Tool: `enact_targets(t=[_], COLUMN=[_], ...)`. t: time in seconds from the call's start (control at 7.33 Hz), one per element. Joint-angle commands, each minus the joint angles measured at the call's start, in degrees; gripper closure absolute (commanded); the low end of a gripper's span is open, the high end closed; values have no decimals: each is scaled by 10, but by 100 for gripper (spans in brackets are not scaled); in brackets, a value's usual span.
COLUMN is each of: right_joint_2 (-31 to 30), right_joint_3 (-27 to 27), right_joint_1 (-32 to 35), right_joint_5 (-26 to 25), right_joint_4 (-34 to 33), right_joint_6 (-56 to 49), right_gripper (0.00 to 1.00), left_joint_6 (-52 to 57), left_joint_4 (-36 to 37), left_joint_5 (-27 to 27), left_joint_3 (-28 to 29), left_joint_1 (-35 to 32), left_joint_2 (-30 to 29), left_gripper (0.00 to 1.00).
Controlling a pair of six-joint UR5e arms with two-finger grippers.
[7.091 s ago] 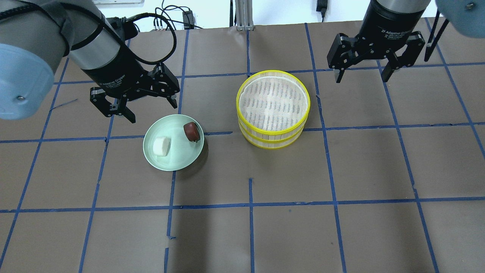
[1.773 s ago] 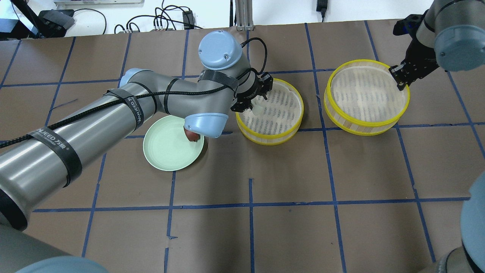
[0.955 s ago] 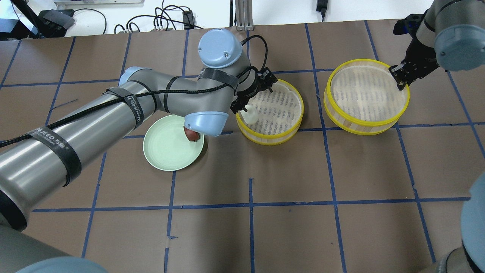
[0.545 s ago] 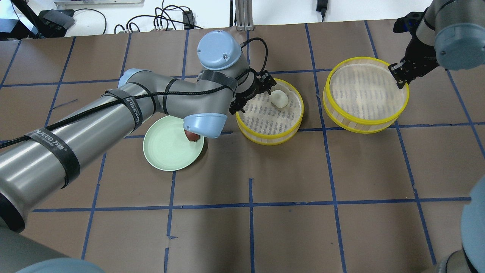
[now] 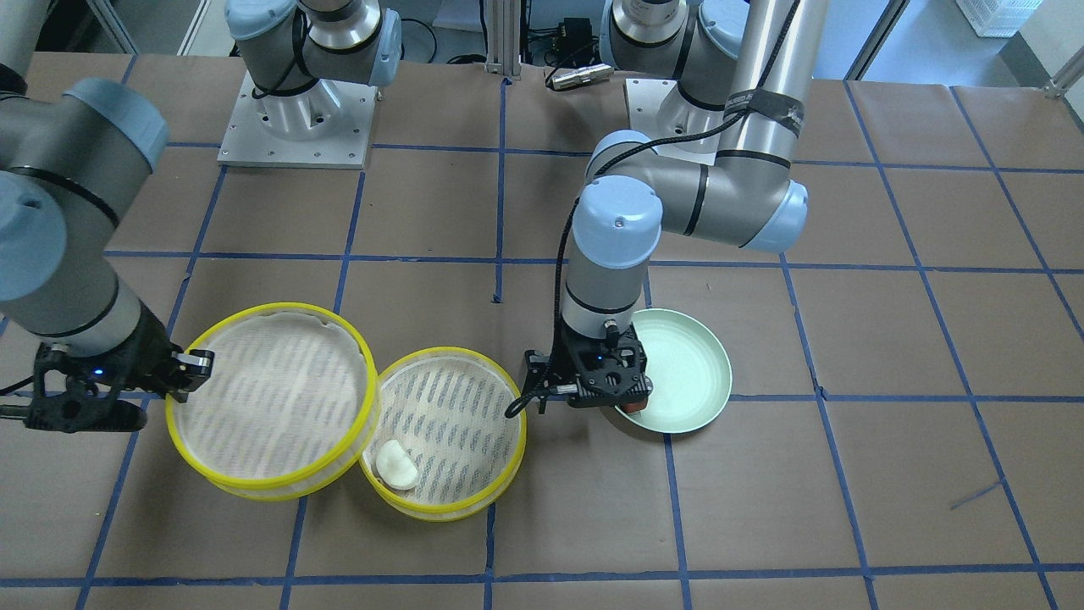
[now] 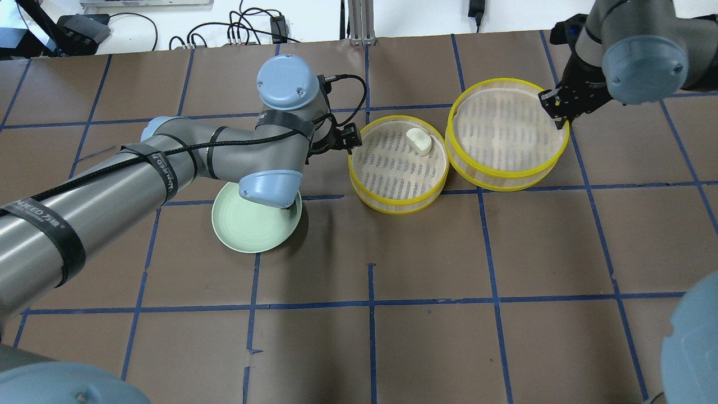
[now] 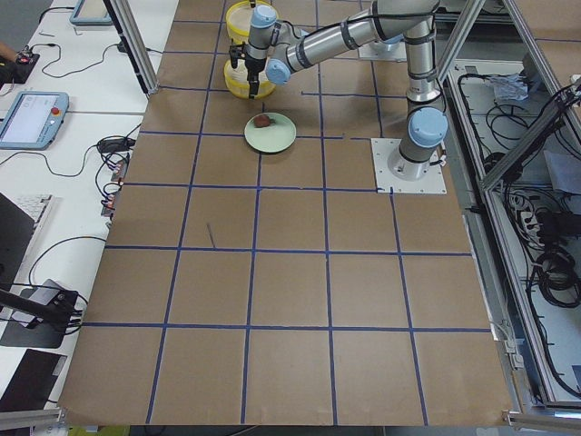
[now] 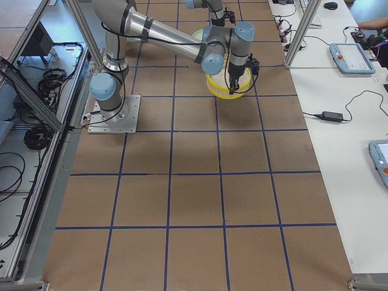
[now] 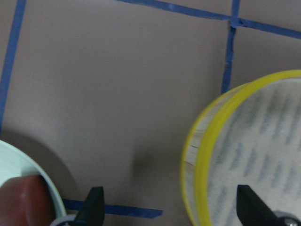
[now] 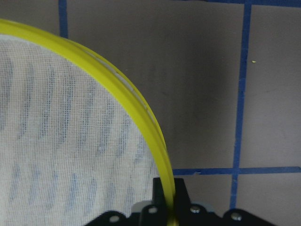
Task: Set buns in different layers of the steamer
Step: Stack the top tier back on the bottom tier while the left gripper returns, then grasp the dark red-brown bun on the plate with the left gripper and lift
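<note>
Reddish-brown bun (image 9: 23,202): on the pale green round plate (image 6: 247,230), at its edge toward the steamer, left of centre in the overhead view.
Left tool (image 9: 171,212): fingers spread and empty, above the brown paper counter (image 6: 426,348) between plate and steamer.
White bun (image 6: 419,141): lying in the yellow-rimmed, mesh-floored steamer layer (image 6: 399,205) at centre, near its far rim.
Second yellow-rimmed layer (image 6: 493,180): upper right, overlapping the first one's rim.
Right tool (image 10: 167,200): pinching that layer's far-right rim.
</note>
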Motion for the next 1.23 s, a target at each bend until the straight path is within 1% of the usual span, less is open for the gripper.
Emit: enact_targets(t=[0.0,0.14,0.27,0.41,0.55,0.68,0.95,1.09], right_joint_2=[2,6,9,17,37,49,57,59], right_joint_3=[-1,0,-1,-5,-10,-10,-11,-11], right_joint_1=[74,89,103,135,151,152,152,152], right_joint_5=[2,2,3,0,2,2,3,3], right_joint_4=[0,-1,2,-4,-8,-8,-8,-9], right_joint_6=[124,150,195,215,248,252,265,266], right_gripper=[95,95,94,94,94,94,94,94], left_joint_6=[93,120,120,117,110,98,60,55], left_joint_4=[-2,-3,-2,-2,-2,-2,-2,-2], left_joint_5=[3,4,2,1,1,0,3,1], left_joint_3=[-24,-32,-60,-67,-67,-72,-70,-72], left_joint_1=[56,62,62,63,63,63,63,63], left_joint_2=[28,27,25,16,8,5,6,6], left_gripper=[0,0,0,0,0,1,88,97])
